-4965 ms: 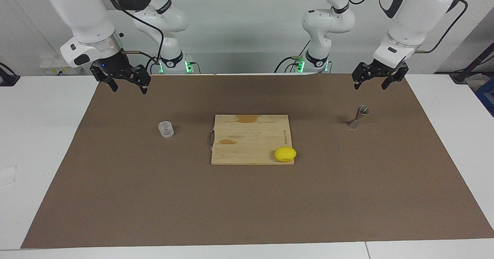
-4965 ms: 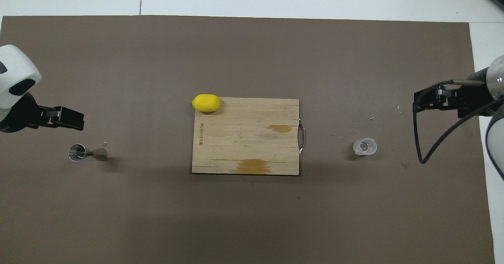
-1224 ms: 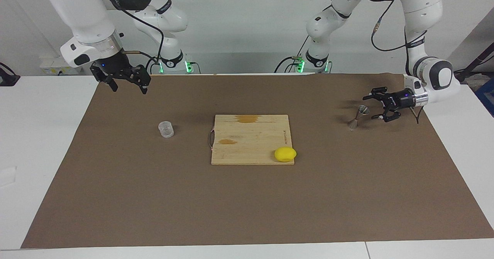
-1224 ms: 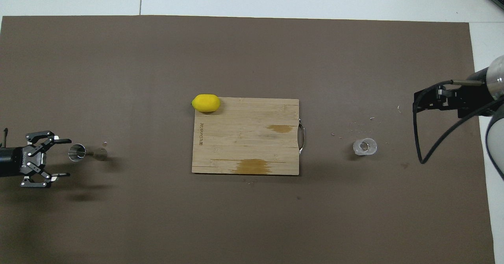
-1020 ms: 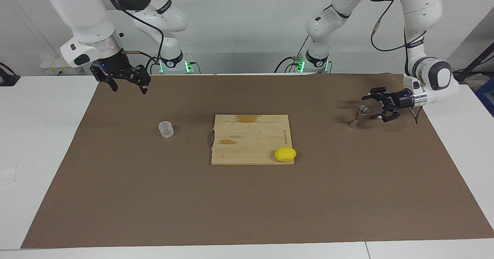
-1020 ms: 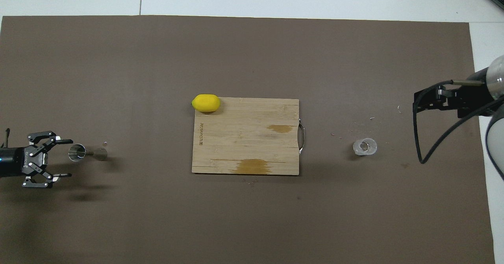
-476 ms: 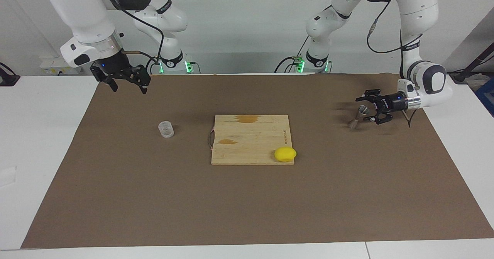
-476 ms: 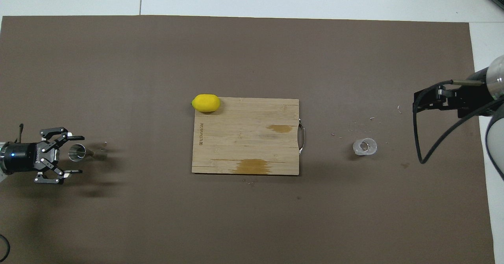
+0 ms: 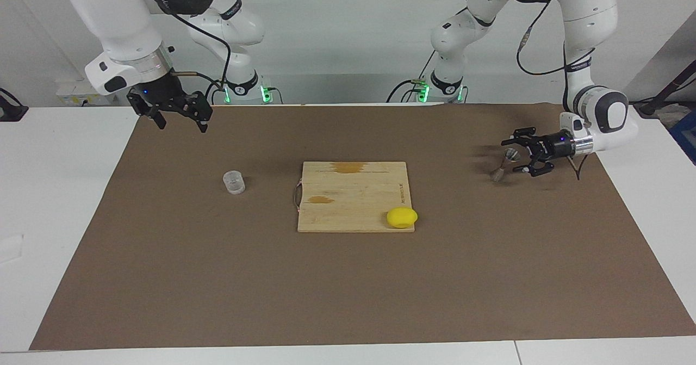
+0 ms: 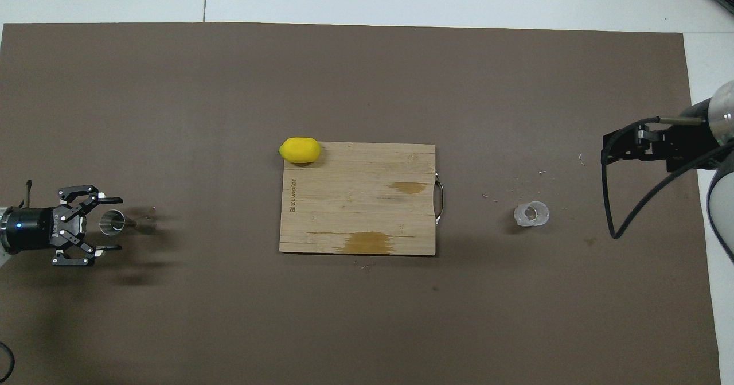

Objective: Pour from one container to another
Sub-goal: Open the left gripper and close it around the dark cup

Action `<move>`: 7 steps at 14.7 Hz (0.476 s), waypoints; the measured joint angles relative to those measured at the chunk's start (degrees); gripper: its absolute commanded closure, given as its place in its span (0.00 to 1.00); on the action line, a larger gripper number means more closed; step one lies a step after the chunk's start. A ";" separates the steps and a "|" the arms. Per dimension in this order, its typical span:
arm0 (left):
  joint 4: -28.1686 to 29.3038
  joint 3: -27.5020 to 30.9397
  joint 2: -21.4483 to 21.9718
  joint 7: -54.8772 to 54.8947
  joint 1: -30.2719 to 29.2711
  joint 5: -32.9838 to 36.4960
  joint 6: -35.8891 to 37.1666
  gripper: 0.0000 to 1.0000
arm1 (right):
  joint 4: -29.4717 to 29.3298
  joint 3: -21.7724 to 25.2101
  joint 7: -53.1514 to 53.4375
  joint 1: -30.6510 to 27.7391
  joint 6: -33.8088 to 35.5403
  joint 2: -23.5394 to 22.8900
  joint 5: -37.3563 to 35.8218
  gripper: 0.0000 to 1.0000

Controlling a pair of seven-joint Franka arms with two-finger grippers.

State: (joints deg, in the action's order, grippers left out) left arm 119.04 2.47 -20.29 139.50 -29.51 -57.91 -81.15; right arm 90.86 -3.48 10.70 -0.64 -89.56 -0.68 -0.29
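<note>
The small silver jigger (image 9: pixel 501 165) stands on the brown mat toward the left arm's end of the table; it also shows in the overhead view (image 10: pixel 113 222). My left gripper (image 9: pixel 514 156) lies level just above the mat, open, with a finger on each side of the jigger's upper cone (image 10: pixel 116 224). I cannot tell whether the fingers touch it. The clear ribbed cup (image 9: pixel 234 182) stands toward the right arm's end (image 10: pixel 531 213). My right gripper (image 9: pixel 181 124) waits open, raised over the mat's edge near its base (image 10: pixel 609 154).
A wooden cutting board (image 9: pixel 348 202) with a metal handle lies mid-mat (image 10: pixel 367 213). A yellow lemon (image 9: pixel 402 217) rests at the board's corner farthest from the robots, toward the left arm's end (image 10: pixel 300 150). Small crumbs lie near the cup.
My left gripper came down from above its end of the mat, turned level and slid in until its open fingers flank the jigger's upper cone. The right arm has not moved.
</note>
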 measured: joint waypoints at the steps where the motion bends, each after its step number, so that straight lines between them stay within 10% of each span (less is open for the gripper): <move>1: 0.02 0.00 0.00 0.05 0.00 0.00 -0.04 0.28 | 0.00 0.00 0.00 0.00 0.00 0.00 0.00 0.00; 7: 0.02 0.31 0.04 0.23 -0.04 -0.07 -0.22 0.59 | 0.00 0.00 0.00 0.00 0.00 0.00 0.00 0.01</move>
State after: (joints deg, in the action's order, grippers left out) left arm 119.06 2.79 -20.25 139.74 -29.55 -57.98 -81.37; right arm 90.86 -3.48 10.70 -0.64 -89.56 -0.68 -0.29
